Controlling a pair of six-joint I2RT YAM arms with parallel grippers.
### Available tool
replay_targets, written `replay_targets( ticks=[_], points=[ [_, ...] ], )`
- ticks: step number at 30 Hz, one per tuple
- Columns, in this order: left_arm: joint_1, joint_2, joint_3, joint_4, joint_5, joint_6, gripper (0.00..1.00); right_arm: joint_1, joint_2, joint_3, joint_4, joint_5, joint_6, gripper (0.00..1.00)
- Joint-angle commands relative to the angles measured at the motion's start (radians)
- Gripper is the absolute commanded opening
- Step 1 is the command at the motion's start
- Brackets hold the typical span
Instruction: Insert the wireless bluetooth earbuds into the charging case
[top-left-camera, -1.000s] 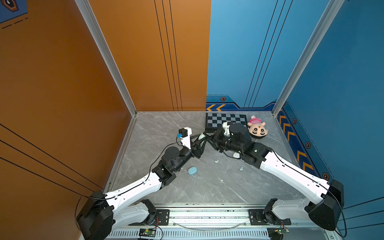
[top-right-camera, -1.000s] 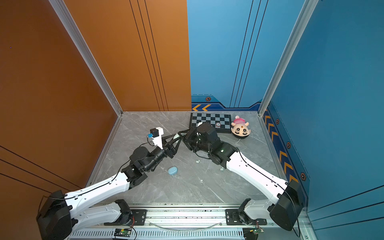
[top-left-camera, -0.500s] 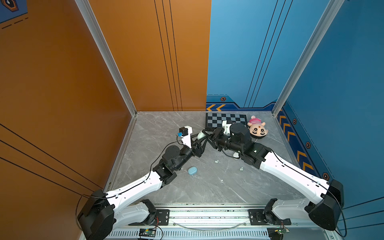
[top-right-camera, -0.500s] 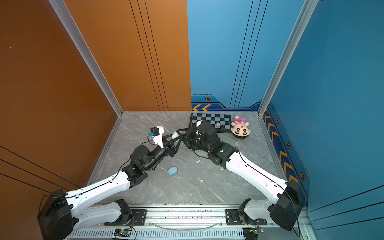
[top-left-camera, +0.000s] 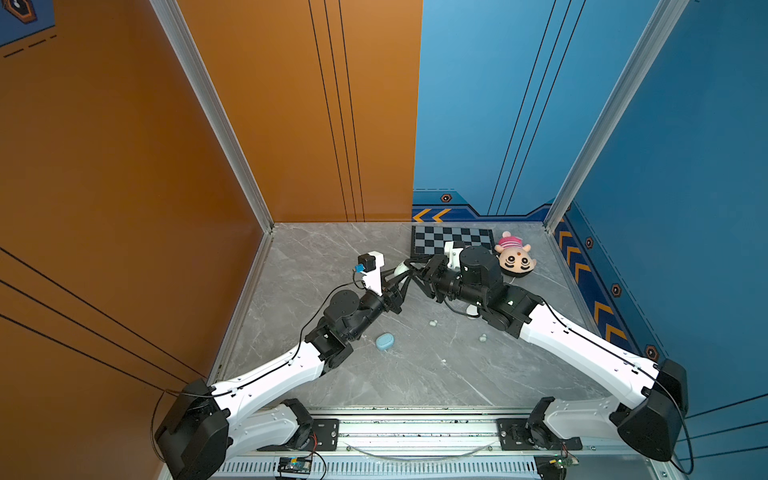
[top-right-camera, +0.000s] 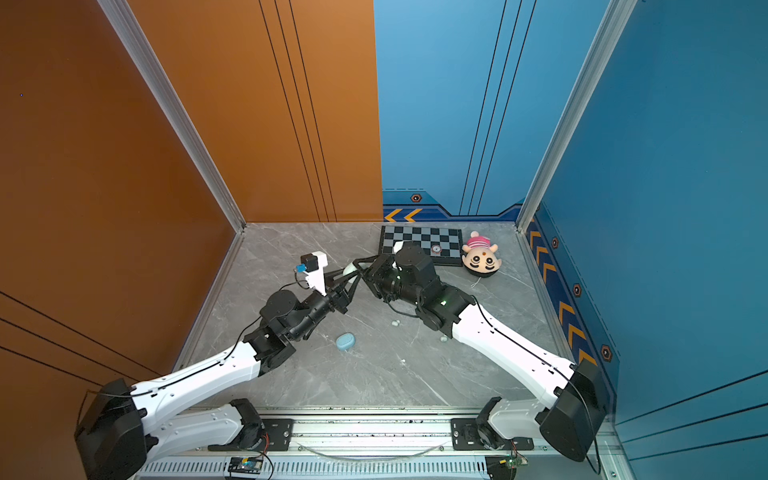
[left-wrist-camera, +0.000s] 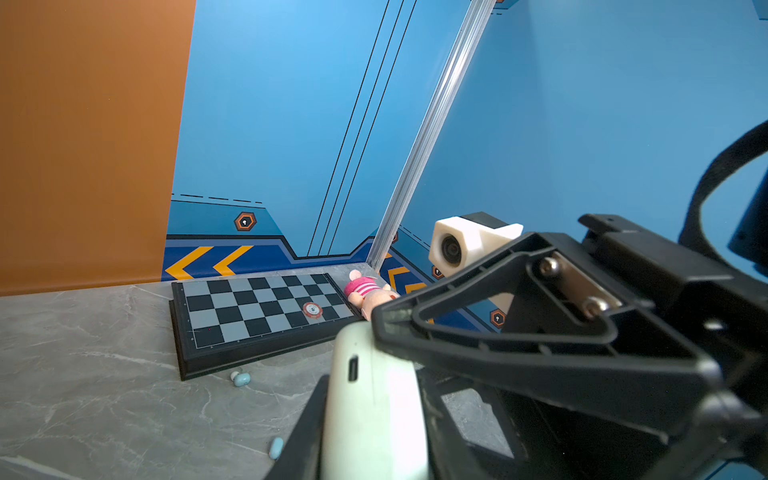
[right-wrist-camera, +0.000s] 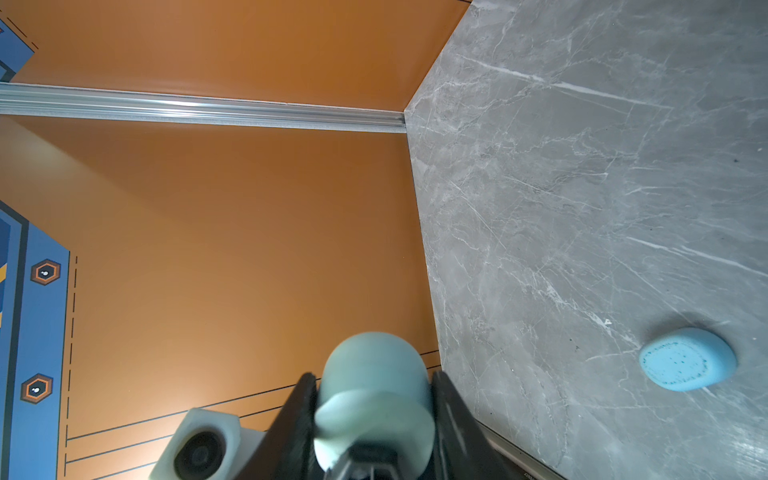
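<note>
The right gripper (right-wrist-camera: 374, 378) clamps the mint charging case (left-wrist-camera: 374, 399) aloft over the table (top-left-camera: 415, 382). The left gripper (top-right-camera: 347, 282) grips it too, and an uneven pull could twist it loose. Its long axis runs straight out from the right jaws, port (left-wrist-camera: 352, 368) facing the left arm. The earbuds (top-left-camera: 433, 323) lie scattered below.

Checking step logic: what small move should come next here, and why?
Probably open the right gripper to leave the mint case in the left one: both grippers clamp it in mid-air, and the earbuds lie loose on the table.
</note>
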Motion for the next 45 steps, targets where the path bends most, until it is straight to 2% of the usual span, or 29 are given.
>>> replay_targets(
  ticks=[1, 3, 6, 10, 13, 16, 18, 20, 24, 26, 29, 34, 45],
  points=[
    [0.012, -0.016, 0.008, 0.014, 0.031, -0.004, 0.11, -0.01, -0.035, -0.018, 0.017, -0.025, -0.021, 0.38],
    [0.02, -0.028, 0.007, -0.023, 0.022, -0.011, 0.09, -0.038, -0.046, -0.027, 0.017, -0.039, -0.043, 0.5],
    [0.036, -0.054, 0.008, -0.103, 0.018, -0.02, 0.08, -0.099, -0.074, -0.035, 0.015, -0.065, -0.099, 0.6],
    [0.068, -0.101, 0.015, -0.238, 0.048, -0.055, 0.08, -0.158, -0.108, -0.038, 0.014, -0.128, -0.225, 0.66],
    [0.119, -0.131, 0.051, -0.407, 0.136, -0.111, 0.08, -0.186, -0.132, -0.023, -0.022, -0.22, -0.473, 0.65],
    [0.185, -0.144, 0.102, -0.588, 0.289, -0.159, 0.07, -0.184, -0.162, 0.006, -0.162, -0.309, -0.855, 0.62],
    [0.244, -0.143, 0.125, -0.667, 0.448, -0.193, 0.07, -0.166, -0.186, 0.013, -0.306, -0.327, -1.131, 0.62],
    [0.299, -0.133, 0.139, -0.72, 0.589, -0.231, 0.08, -0.151, -0.215, -0.008, -0.402, -0.326, -1.357, 0.62],
    [0.38, -0.108, 0.112, -0.675, 0.867, -0.368, 0.08, -0.128, -0.291, -0.099, -0.457, -0.318, -1.668, 0.6],
    [0.399, -0.093, 0.082, -0.601, 0.967, -0.456, 0.08, -0.11, -0.315, -0.128, -0.455, -0.323, -1.764, 0.6],
    [0.406, -0.073, 0.056, -0.552, 1.066, -0.54, 0.08, -0.078, -0.314, -0.136, -0.45, -0.358, -1.849, 0.59],
    [0.404, -0.064, 0.042, -0.551, 1.159, -0.585, 0.08, 0.033, -0.262, -0.127, -0.375, -0.318, -1.84, 0.59],
    [0.374, -0.064, 0.038, -0.55, 1.198, -0.615, 0.07, 0.109, -0.113, -0.079, -0.22, -0.269, -1.83, 0.64]
  ],
)
